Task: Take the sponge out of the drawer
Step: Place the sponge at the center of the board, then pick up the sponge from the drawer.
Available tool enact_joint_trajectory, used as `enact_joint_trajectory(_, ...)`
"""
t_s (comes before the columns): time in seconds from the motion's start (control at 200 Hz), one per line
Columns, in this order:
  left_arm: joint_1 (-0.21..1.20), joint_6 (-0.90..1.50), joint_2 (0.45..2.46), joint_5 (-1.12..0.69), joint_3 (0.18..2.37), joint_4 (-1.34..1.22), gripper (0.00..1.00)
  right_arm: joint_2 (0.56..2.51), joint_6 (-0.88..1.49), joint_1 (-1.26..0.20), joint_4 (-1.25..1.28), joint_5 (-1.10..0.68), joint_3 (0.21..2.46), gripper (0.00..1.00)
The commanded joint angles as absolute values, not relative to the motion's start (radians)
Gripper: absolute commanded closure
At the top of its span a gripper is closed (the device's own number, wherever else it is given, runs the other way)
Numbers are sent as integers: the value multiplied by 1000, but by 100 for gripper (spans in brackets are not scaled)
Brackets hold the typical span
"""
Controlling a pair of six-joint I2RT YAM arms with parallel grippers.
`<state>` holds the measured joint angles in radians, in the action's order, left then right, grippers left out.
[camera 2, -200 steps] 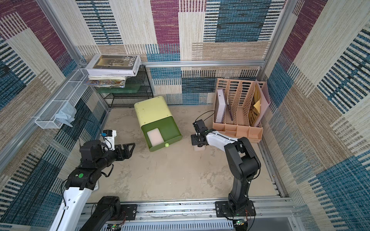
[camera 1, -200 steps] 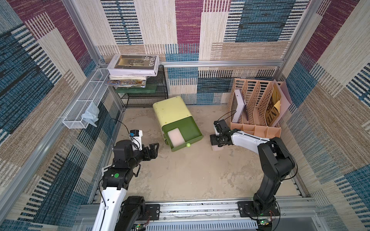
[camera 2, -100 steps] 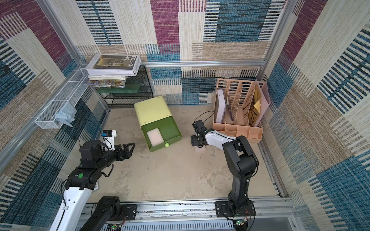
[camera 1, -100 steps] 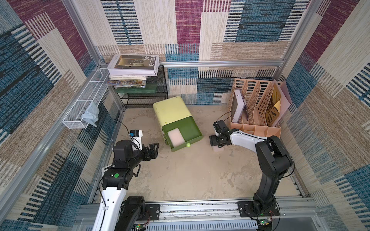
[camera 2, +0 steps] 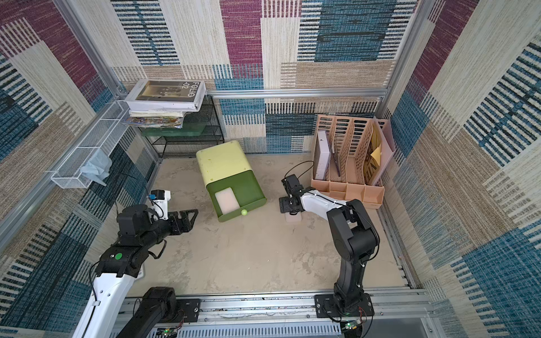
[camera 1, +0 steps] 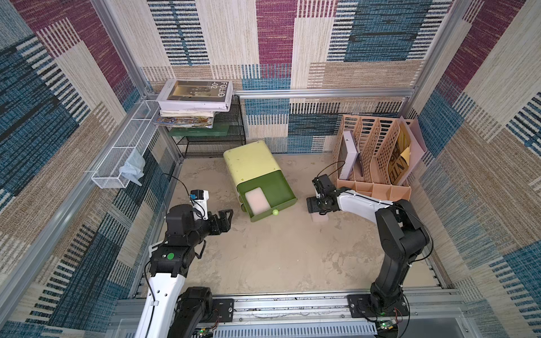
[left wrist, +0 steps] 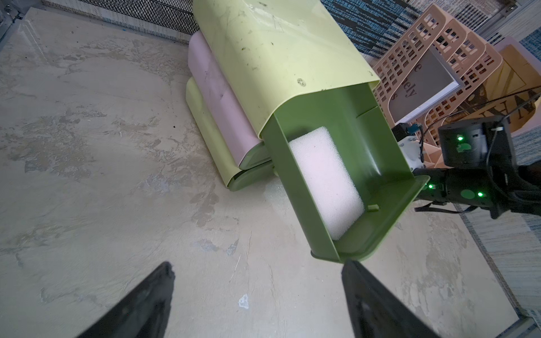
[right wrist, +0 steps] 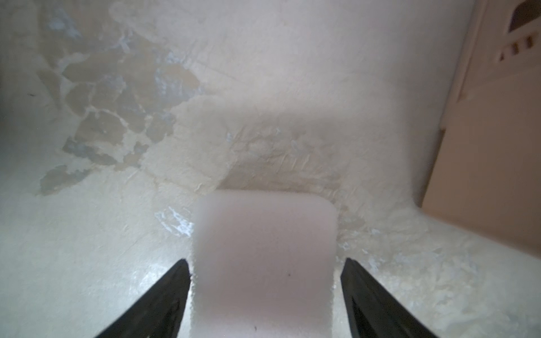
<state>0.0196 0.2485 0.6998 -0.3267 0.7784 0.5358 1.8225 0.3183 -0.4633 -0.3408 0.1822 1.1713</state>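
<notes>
The left gripper (left wrist: 258, 264) is hovering over bare floor (left wrist: 102, 175), its fingers spread wide and gripping nothing. Just ahead of one fingertip, the green drawer (left wrist: 377, 164) is standing pulled out of the pale cabinet (left wrist: 278, 58), and the whitish sponge (left wrist: 325, 181) is lying flat inside it. Beyond the drawer, the right arm (left wrist: 468, 187) is reaching low before a peach file rack (left wrist: 424, 52)

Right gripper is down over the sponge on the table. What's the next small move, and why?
Probably lift the right gripper straight up and clear. Its jaws stand apart on either side of the pink sponge, which lies flat on the table outside the drawer, so it looks released. A second sponge lies in the open drawer.
</notes>
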Motion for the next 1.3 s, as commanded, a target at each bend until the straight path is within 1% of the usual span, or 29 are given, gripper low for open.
enact_joint_trajectory(0.0,17,245,700,-337,781,508,8,1778,325,-465,-352,178,1183,13)
enact_joint_trajectory(0.165,15,251,701,-362,780,493,8,1675,310,-472,-372,169,1203,11)
enact_joint_trajectory(0.336,16,272,703,-404,786,468,10,1550,298,-478,-378,158,1201,10)
enact_joint_trajectory(0.471,18,290,715,-414,797,458,12,1447,283,-479,-373,157,1184,9)
enact_joint_trajectory(0.596,43,331,737,-382,835,469,16,1374,261,-480,-369,157,1177,8)
enact_joint_trajectory(0.726,119,374,775,-320,882,490,19,1312,244,-479,-346,160,1148,8)
enact_joint_trajectory(0.931,335,409,895,-157,996,533,20,1238,222,-472,-286,154,1075,7)
enact_joint_trajectory(1.012,407,425,959,-89,1038,551,22,1213,228,-470,-254,147,1044,7)
enact_joint_trajectory(1.157,498,458,1061,0,1089,562,25,1163,243,-467,-180,132,977,7)
enact_joint_trajectory(1.297,578,476,1141,85,1133,561,25,1108,254,-463,-120,133,907,7)
